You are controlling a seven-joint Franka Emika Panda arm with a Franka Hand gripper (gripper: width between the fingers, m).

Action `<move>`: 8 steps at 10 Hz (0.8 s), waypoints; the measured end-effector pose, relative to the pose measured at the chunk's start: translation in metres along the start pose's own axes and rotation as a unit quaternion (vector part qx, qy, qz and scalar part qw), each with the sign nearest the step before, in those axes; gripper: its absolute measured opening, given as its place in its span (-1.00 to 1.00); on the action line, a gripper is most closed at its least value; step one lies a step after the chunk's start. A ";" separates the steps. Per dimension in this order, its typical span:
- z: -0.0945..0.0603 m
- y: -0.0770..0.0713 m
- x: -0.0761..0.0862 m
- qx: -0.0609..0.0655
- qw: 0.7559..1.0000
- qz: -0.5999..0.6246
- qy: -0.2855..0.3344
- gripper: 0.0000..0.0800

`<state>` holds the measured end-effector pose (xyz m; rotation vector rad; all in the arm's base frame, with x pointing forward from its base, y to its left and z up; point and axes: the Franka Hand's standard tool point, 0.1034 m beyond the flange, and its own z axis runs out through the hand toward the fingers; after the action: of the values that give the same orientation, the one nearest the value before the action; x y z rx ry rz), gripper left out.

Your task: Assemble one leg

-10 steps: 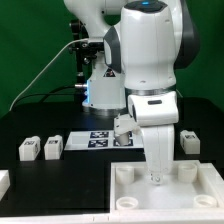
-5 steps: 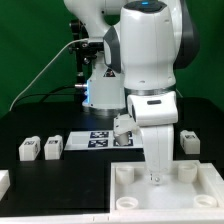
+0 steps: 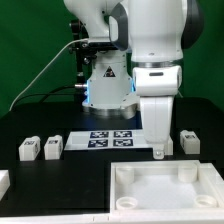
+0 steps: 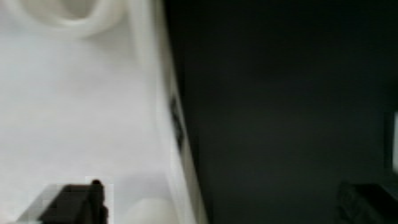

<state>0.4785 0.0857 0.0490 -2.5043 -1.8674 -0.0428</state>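
Gripper (image 3: 158,151): I read the fingers (image 4: 71,203) as spread wide, holding nothing, above the tabletop (image 3: 160,190) edge.
Leg (image 3: 188,140): resting on the black table (image 3: 50,190), near the gripper, on the exterior view's right.
Handling: I judge it light, rigid, smooth plastic; I'd pinch its flat opposite sides.

A robotics lab bench, staged for assembly trials.
A green backdrop (image 3: 30,40) hangs behind my black table (image 3: 70,185). The marker board (image 3: 105,138) lies flat toward the table's far edge, a leg (image 3: 52,146) wears a printed square tag, and a cable (image 3: 40,78) runs across the backdrop behind my arm (image 3: 150,40).
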 end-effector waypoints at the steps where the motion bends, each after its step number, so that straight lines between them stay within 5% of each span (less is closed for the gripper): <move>1: 0.000 -0.010 0.013 0.003 0.997 0.082 0.001 0.62; 4: 0.003 -0.033 0.053 0.011 0.947 0.322 0.004 0.62; 8: 0.003 -0.035 0.060 0.025 0.866 0.500 0.009 0.62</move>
<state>0.4616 0.1534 0.0475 -3.0412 -0.3581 0.0009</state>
